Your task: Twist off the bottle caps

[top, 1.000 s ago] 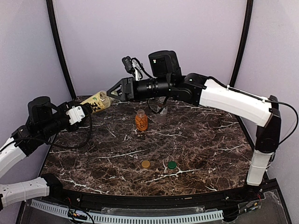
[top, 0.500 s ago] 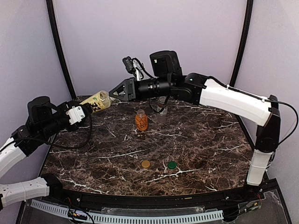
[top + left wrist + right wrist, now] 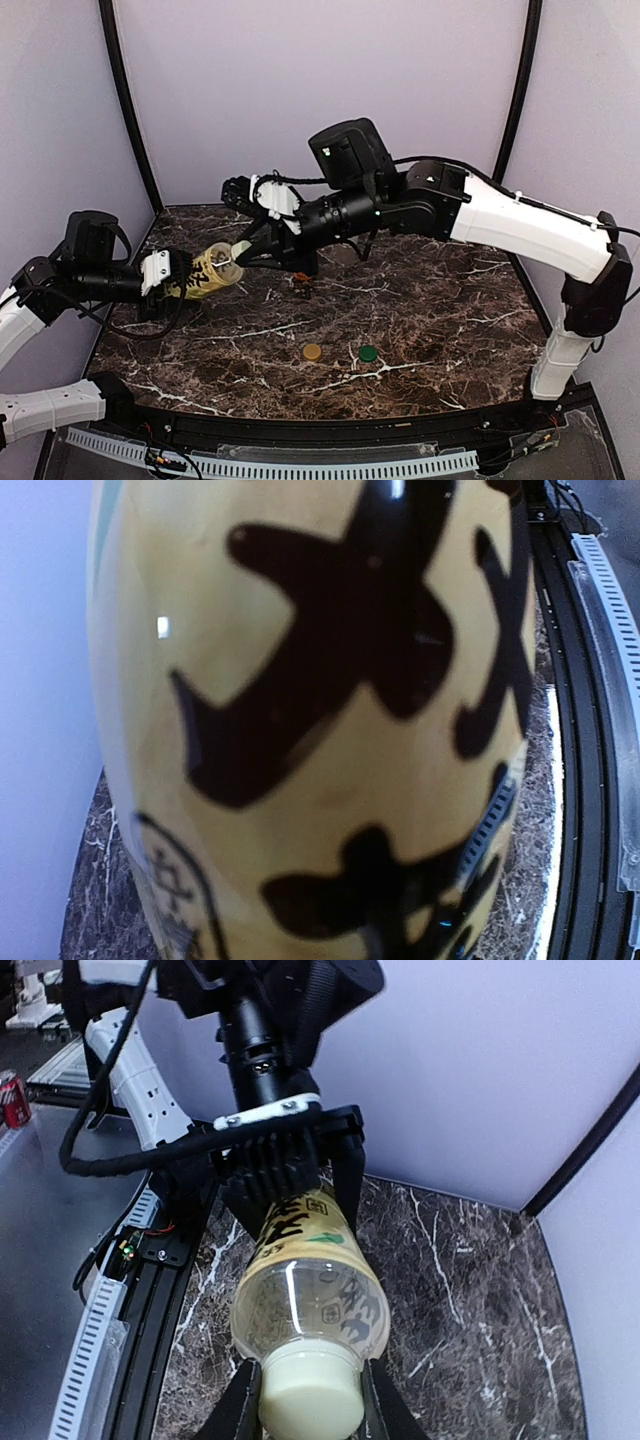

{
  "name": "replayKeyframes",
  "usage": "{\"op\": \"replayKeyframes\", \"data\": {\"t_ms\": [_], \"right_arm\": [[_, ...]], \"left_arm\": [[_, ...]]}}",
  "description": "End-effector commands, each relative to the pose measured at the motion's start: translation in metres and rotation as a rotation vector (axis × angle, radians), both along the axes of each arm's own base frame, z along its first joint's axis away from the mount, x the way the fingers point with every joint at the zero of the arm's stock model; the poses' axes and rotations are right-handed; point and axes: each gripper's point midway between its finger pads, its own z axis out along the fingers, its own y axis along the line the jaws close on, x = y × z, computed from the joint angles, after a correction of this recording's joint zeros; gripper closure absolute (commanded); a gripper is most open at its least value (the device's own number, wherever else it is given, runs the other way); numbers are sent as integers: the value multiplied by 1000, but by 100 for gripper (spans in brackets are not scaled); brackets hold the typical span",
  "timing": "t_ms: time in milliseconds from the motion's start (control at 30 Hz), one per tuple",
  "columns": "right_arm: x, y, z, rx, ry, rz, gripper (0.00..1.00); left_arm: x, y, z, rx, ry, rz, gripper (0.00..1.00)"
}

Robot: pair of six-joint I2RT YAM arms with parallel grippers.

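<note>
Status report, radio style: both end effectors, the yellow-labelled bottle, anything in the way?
Left end effector shut on yellow-labelled bottle. Right end effector shut on its cap. Nothing in the way.

left tool (image 3: pixel 180 279) clamped, held low, right tool (image 3: pixel 240 262) pinched shut, reaching across leftward

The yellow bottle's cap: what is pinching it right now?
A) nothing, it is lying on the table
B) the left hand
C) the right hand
C: in the right wrist view, the right hand is shut on the cream cap from both sides, while the left hand grips the yellow bottle by its body.
</note>
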Motion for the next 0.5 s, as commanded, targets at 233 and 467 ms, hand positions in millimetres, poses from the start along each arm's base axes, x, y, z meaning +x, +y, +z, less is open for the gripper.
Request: {"op": "replayKeyframes", "data": {"t_ms": [233, 467], "right_arm": [[-35, 0, -32, -122, -625, 218, 100], [-15, 2, -15, -109, -598, 48, 2]], "left_arm": [[-30, -23, 20, -108, 103, -168, 71], [-26, -22, 24, -120, 76, -144, 71]]}}
